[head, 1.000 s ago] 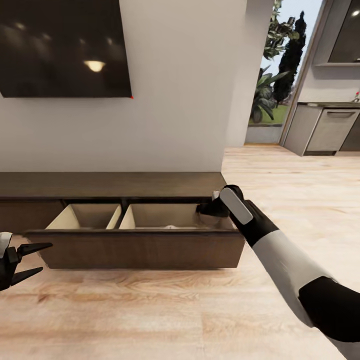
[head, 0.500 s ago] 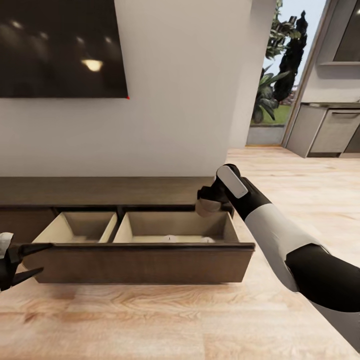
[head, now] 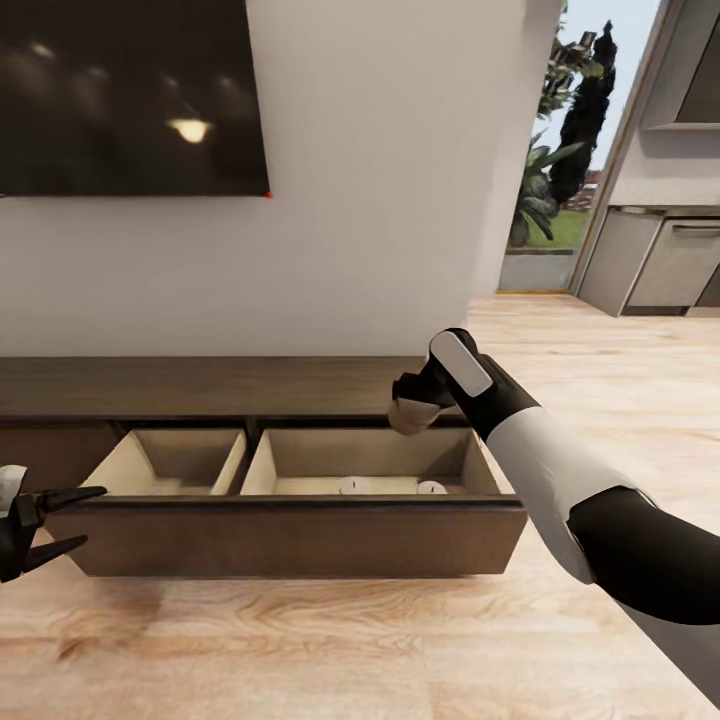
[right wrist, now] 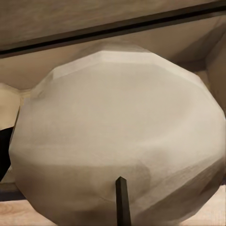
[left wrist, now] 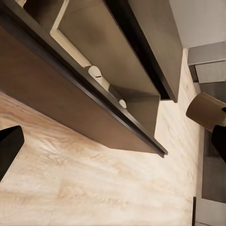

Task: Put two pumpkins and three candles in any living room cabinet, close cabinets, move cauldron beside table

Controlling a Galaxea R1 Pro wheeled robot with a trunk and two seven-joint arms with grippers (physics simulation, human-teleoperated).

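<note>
The dark-brown cabinet runs along the wall with one wide drawer pulled out, showing two pale compartments. Two beige candles lie in its right compartment, also seen in the left wrist view as candles. My right gripper is shut on a third candle above the back of that compartment. In the right wrist view this candle is very close, wick toward the camera. My left gripper hangs open by the drawer's left front corner, holding nothing.
A black TV hangs on the white wall above the cabinet. Light plank floor spreads in front of the drawer. At the right, a doorway leads past grey kitchen units and a garden window.
The head view has shifted and now looks deeper into the drawer, so both lying candles show. My right gripper has risen slightly with the candle; the left gripper has barely moved.
</note>
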